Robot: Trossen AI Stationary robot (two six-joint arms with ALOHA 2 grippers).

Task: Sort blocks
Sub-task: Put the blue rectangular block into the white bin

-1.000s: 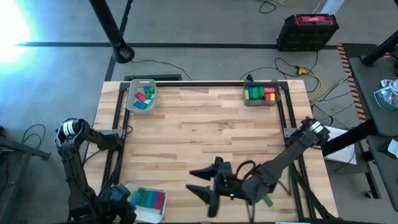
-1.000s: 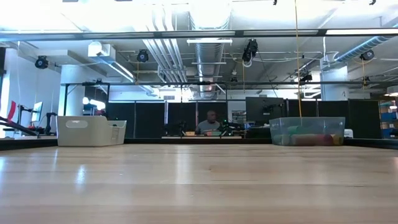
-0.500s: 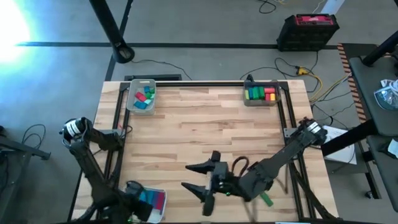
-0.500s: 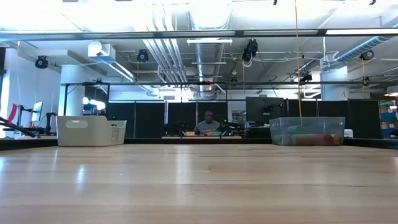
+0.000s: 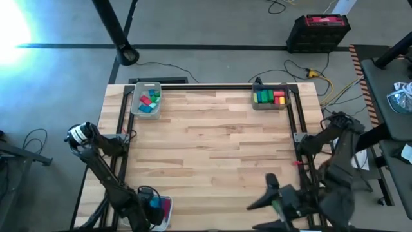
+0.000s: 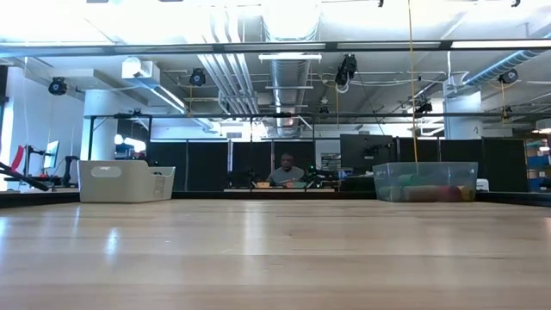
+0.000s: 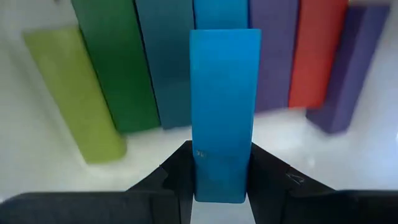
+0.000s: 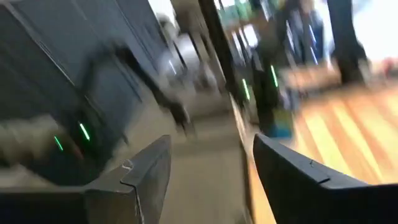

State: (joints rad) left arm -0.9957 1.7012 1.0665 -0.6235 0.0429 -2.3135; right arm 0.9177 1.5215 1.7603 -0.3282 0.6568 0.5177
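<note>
- Left gripper is down over the white tray at the near left corner of the light wooden table, its dark fingers clamped on either side of a long bright blue bar block.
- In the left wrist view that bar stands just above a row of long blocks lying side by side on the tray floor: a lime-green bar, a dark green bar, a teal bar, another blue bar, a purple bar, a red bar and a darker purple bar at the end.
- My read: this is the placing step, the blue bar about to join the long ones.
- Right gripper hangs at the near right edge of the table, jaws spread wide and holding nothing; the right wrist view is motion-blurred and adds little beyond the parted fingers.
- Far left corner: a grey tray with short blocks in blue, green and red. Far right corner: a clear tray with green, yellow and red blocks.
- The table surface itself shows only one loose block from above, a green one by the right gripper, so the sort looks near its end.
- Next call, as I judge it: lower the blue bar into the free space beside the row, let go, lift straight out without nudging the neighbours.
</note>
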